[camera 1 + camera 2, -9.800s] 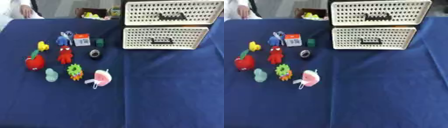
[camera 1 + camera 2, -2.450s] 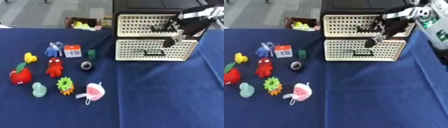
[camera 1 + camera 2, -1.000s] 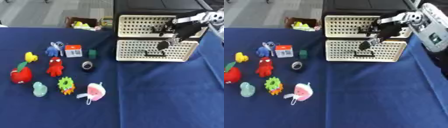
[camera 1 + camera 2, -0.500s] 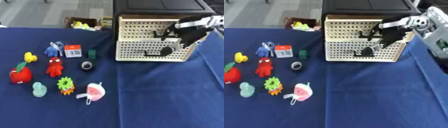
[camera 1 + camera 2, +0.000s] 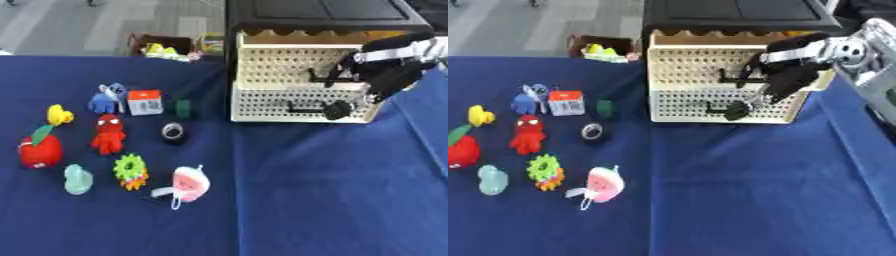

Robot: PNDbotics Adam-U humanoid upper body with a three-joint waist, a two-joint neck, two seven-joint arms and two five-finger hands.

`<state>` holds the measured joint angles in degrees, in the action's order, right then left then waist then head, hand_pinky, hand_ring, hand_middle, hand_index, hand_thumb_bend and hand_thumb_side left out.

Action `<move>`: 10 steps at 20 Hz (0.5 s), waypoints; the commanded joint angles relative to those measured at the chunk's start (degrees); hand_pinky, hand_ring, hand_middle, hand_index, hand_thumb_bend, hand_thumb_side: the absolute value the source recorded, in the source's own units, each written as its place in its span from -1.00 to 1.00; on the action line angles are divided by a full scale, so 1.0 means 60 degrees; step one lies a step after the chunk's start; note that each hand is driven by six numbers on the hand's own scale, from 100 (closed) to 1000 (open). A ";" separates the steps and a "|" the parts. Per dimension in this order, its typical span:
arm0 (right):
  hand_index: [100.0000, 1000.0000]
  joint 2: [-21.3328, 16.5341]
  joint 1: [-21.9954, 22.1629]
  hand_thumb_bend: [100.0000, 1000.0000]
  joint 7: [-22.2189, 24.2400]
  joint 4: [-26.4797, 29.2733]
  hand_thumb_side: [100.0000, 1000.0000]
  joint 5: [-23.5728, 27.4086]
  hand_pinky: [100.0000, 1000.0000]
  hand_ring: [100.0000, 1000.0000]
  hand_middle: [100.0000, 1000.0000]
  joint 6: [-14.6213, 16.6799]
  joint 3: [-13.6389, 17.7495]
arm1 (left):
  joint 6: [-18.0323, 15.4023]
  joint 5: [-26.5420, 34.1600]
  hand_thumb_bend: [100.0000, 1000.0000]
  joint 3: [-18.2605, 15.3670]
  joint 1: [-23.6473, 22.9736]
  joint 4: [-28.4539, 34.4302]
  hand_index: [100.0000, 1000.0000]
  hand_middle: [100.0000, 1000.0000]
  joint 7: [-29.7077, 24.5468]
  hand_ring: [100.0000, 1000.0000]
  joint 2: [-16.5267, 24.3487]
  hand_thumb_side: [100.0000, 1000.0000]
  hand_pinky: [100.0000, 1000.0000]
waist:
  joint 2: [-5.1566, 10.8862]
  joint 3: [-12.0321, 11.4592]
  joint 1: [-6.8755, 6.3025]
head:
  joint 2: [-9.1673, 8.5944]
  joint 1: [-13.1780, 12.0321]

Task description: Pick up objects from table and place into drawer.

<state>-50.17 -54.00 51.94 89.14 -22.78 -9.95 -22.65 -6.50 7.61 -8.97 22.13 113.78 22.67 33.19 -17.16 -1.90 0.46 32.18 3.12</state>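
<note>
Now right robot hand [image 5: 773,75] at drawer [image 5: 726,70] front, fingers curled on upper handle [image 5: 737,78]. Toys [image 5: 109,133] spread on tabletop [image 5: 306,190], well left of drawer. Left robot hand unseen.

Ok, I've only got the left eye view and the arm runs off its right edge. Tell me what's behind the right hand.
Observer: In the right eye view a silver forearm sits behind the right hand, coming in from the right edge.
Operator: Now give me the upper drawer's right end; the hand hides it here.
Observer: The upper drawer shows its cream right end just right of the hand, above the blue tablecloth.
</note>
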 commanded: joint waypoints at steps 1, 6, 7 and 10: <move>0.66 -0.0525 0.0005 0.80 0.0005 0.0582 0.66 0.0257 -1.00 -1.00 -1.00 -0.0170 0.0130 | -0.0009 0.0038 -1.00 -0.0113 0.0082 0.0135 0.74 0.31 -0.0048 0.23 0.0182 1.00 0.24 | 0.0163 0.0007 -0.0006 | -0.0100 -0.0013; 0.66 -0.0793 0.0292 0.80 0.0005 0.1159 0.67 0.0452 -1.00 -1.00 -1.00 -0.0405 0.0176 | -0.0007 0.0044 -1.00 -0.0120 0.0070 0.0135 0.74 0.31 -0.0049 0.23 0.0172 1.00 0.24 | 0.0162 0.0035 0.0006 | -0.0111 -0.0018; 0.66 -0.0835 0.0345 0.80 0.0005 0.1274 0.67 0.0479 -1.00 -1.00 -1.00 -0.0446 0.0193 | -0.0006 0.0045 -1.00 -0.0121 0.0068 0.0135 0.74 0.31 -0.0053 0.23 0.0170 1.00 0.24 | 0.0162 0.0039 0.0008 | -0.0112 -0.0019; 0.66 -0.0940 0.0498 0.81 0.0005 0.1552 0.67 0.0613 -1.00 -1.00 -1.00 -0.0569 0.0231 | -0.0004 0.0051 -1.00 -0.0122 0.0065 0.0135 0.74 0.32 -0.0060 0.24 0.0160 1.00 0.24 | 0.0169 0.0044 0.0010 | -0.0116 -0.0025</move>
<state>-53.59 -50.34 51.69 96.80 -19.99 -12.65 -22.30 -6.41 7.69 -8.98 22.12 113.78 22.56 33.19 -17.16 -1.67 0.51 32.09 3.10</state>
